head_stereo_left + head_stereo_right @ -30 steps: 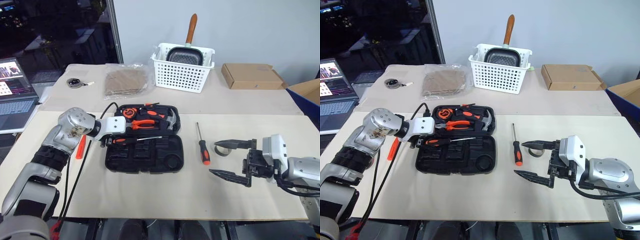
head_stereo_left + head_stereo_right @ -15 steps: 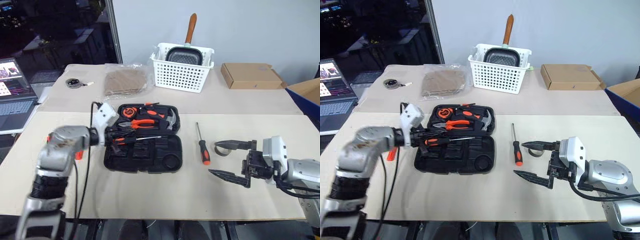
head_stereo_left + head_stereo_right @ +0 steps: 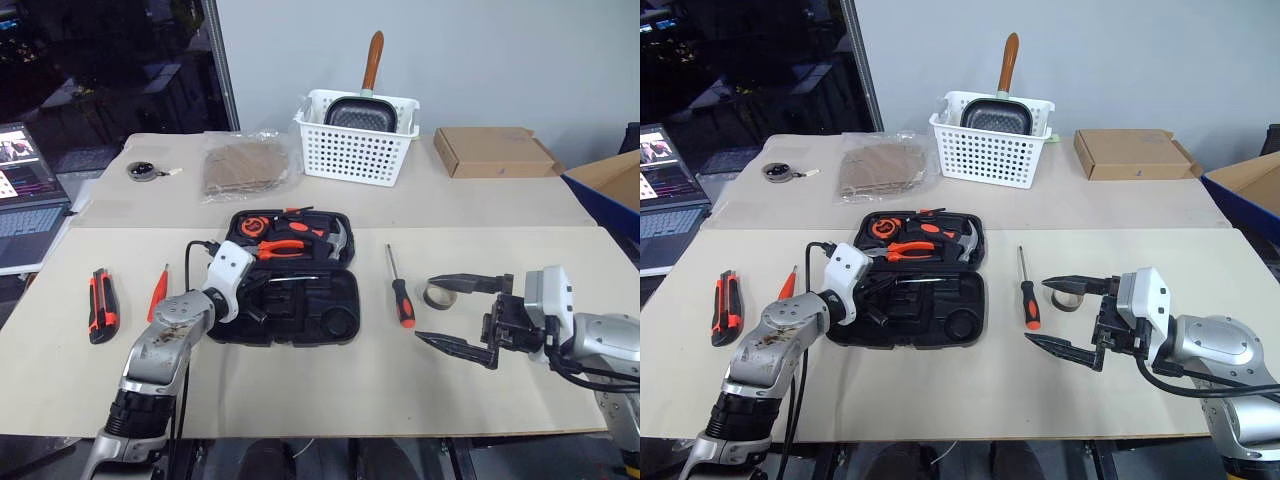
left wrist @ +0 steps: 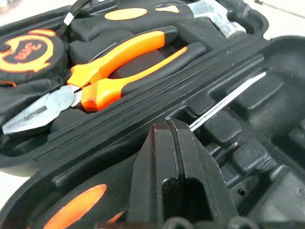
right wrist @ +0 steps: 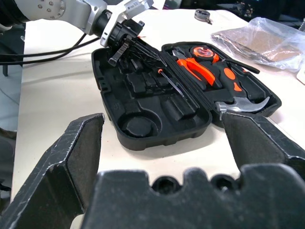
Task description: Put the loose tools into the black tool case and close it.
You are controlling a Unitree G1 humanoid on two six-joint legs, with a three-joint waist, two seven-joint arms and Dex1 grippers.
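Black tool case (image 3: 290, 292) lies open on table (image 3: 330, 390); left pincer (image 4: 172, 138), pressed together, over its 9 o'clock edge. Right pincer (image 3: 462, 313) spread, screwdriver (image 3: 399, 290) at its 9 o'clock.

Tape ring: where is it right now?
On the table's right side, the tape ring lies just right of the loose screwdriver, beside the right gripper.
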